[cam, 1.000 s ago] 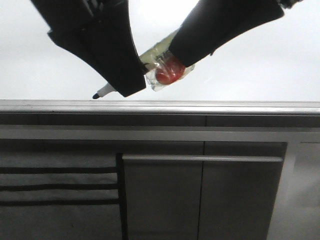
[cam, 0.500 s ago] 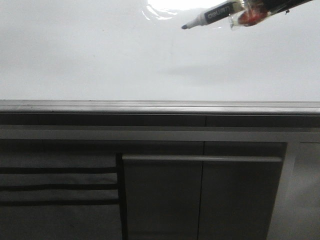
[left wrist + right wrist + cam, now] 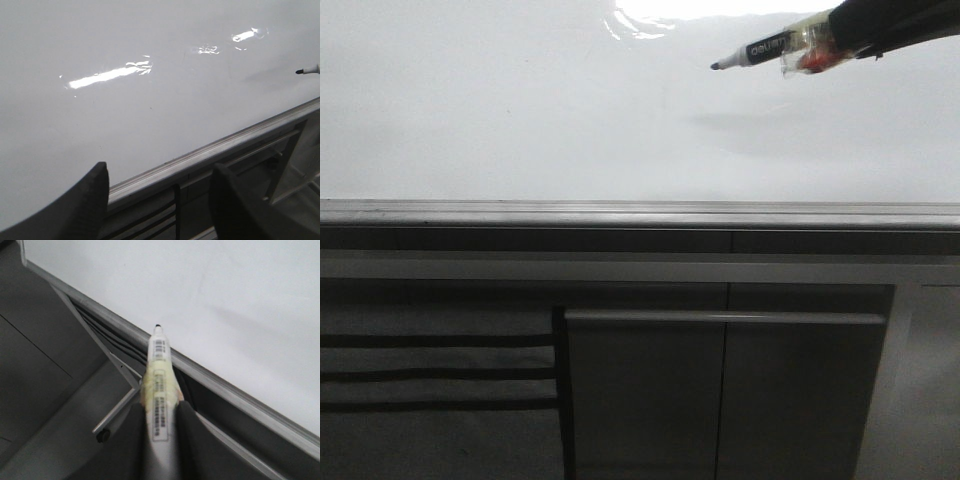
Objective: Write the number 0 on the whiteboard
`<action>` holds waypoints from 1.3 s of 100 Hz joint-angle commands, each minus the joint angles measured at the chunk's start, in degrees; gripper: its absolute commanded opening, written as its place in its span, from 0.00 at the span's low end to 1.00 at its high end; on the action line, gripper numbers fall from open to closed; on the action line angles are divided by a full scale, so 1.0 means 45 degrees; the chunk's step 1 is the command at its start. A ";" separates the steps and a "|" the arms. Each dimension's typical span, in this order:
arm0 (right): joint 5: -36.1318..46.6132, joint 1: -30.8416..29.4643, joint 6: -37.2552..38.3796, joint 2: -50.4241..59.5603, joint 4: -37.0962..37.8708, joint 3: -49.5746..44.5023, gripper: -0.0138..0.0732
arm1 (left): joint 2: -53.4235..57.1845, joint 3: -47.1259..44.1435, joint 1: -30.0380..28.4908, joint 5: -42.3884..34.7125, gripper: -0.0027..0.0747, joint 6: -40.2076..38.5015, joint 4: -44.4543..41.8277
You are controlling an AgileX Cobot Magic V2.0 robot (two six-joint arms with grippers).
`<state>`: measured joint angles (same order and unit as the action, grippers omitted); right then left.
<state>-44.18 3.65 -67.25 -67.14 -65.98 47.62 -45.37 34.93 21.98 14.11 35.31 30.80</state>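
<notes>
right hand [image 3: 159, 440] gripping marker [image 3: 760, 50], apparently above whiteboard [image 3: 520, 120]

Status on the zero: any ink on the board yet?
Done: the right gripper is shut on the white, black-tipped marker pen. In hand: the pen's tip hangs over the glossy white, grey-framed whiteboard; contact unclear. Left: the entire 0, as no stroke shows. The left gripper is open, empty.

front view low over whiteboard [image 3: 520, 120]; both wrist views close, perhaps oblique, sharing it
</notes>
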 commanded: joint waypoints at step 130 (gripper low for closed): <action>-0.0227 0.1324 0.5992 -0.4112 0.5762 0.5499 0.17 | -0.0535 0.0338 -0.0071 -0.1321 0.56 -0.0128 0.0286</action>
<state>-49.53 11.34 -40.76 -89.72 -40.13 69.30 -48.02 34.93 21.98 12.34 35.20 30.92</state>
